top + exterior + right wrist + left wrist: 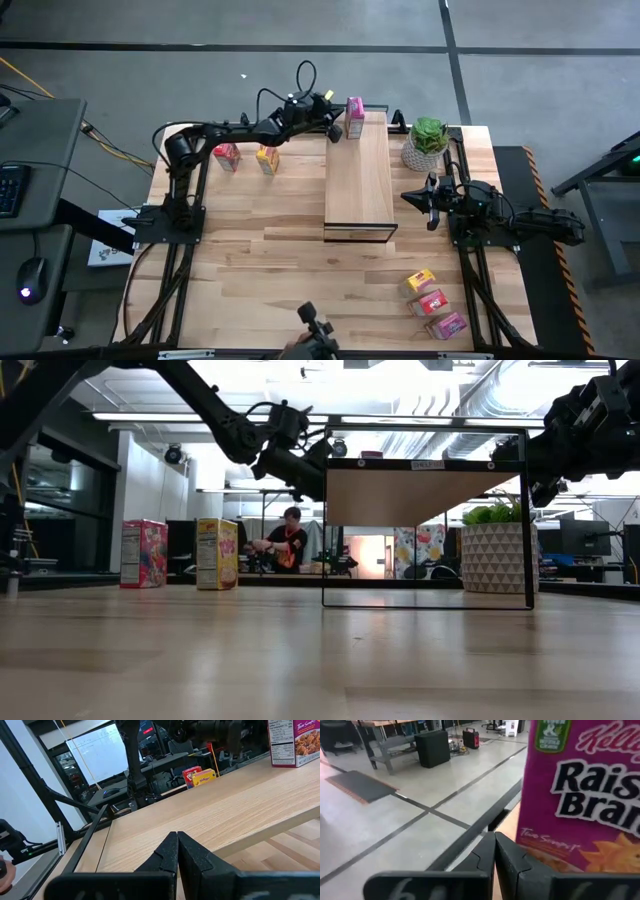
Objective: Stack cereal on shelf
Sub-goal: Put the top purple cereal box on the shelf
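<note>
The left gripper (pixel 335 130), fingers together, sits just beside the upright pink box (pixel 354 109) on the shelf (pixel 358 185); the right gripper (pixel 412 197), also closed, waits farther

From my left wrist camera the pink cereal box (pixel 580 795) is cut off, so I read only part of its lettering. On my right wrist feed that box (pixel 295 742) loses its upper part. Overhead, print on the three boxes (pixel 432 303) near the right arm is too small to read.
</note>
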Controlling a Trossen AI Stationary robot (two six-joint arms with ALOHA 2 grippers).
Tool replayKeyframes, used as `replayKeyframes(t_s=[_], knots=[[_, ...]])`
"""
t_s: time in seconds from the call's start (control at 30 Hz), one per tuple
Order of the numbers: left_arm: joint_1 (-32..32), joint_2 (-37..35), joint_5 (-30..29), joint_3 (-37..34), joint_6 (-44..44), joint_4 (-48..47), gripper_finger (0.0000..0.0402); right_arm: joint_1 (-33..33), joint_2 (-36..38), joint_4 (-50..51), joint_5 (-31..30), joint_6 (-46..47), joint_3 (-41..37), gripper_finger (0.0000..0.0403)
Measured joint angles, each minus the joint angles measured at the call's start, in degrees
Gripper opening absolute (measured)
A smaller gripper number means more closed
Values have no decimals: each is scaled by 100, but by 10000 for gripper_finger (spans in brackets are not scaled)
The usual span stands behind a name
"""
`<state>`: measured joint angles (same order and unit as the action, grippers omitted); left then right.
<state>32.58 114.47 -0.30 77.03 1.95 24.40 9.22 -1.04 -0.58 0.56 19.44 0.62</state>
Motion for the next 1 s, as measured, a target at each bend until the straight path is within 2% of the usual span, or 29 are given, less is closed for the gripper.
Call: replayKeyframes(t_s=[0.1,0.2,0.47,0.8,1.0], knots=[[-54,-91,-44,-7,28,-593,0,1,-1,0,0,0,-1,0],[-127,-196,-336,-7,181,-911,0,-1,-1,0,0,0,-1,0],[-234,-203,41,-4,421,-948,0,-1,-2,0,0,-1,-2,0],[-199,-203,48,-4,426,-485,0,1,-1,0,0,-1,-1,0],[-99,-192,-42,-4,523,-525,0,-1,-2,0,0,-1,-2,0]])
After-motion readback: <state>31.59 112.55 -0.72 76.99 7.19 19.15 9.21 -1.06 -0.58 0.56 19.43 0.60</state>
